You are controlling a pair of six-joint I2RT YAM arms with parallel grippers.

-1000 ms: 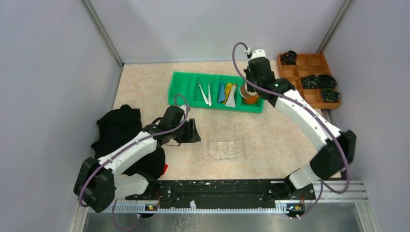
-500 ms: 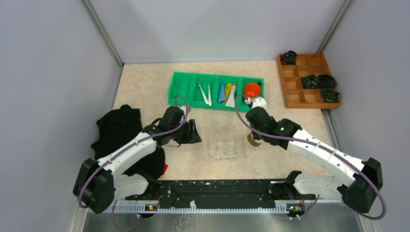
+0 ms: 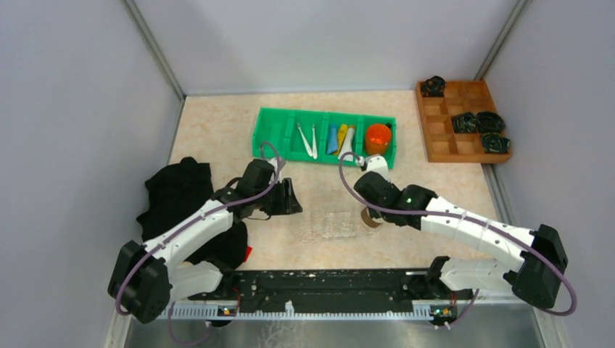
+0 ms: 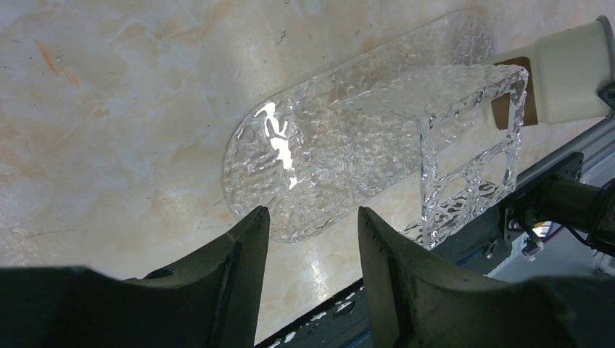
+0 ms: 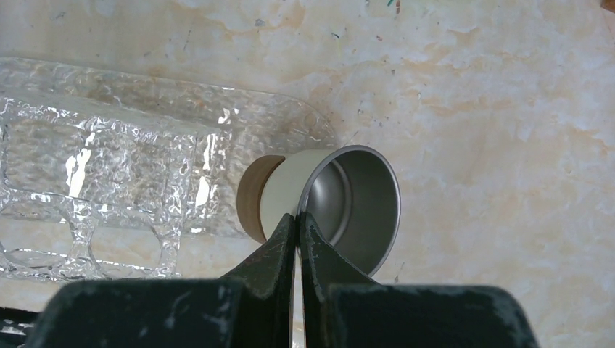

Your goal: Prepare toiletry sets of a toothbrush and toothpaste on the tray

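**Top external view.** The right gripper holds a cream cup at the right end of the clear tray, which lies on the table between the two arms. The left gripper hovers just beside the tray's left end. Both toothbrushes and the toothpaste tubes lie in the green bin, with an orange cup in its right-hand compartment. No toiletry item is on the tray yet.

**Left wrist view.** The left gripper has its fingers spread apart with nothing between them, poised over the near end of the tray. The cup appears at the far end, beside the tray's raised cut-out section.
- Hazard: the tray looks light. Any sideways load from the cup is likely to slide it, since nothing braces it.

**Right wrist view.** The right gripper is closed on the cup, pinching only the thin rim wall. The cup's brown base sits at the rounded end of the tray. Whether the base touches the tray cannot be told.
- Hazard: a one-wall pinch gives little hold against rotation, so the cup may swing or slip.
- Hazard: if released with the base half over the tray's edge, the cup could tip or roll off.
- Hazard: the transparent plastic makes the edge hard to judge, so misplacement is plausible.
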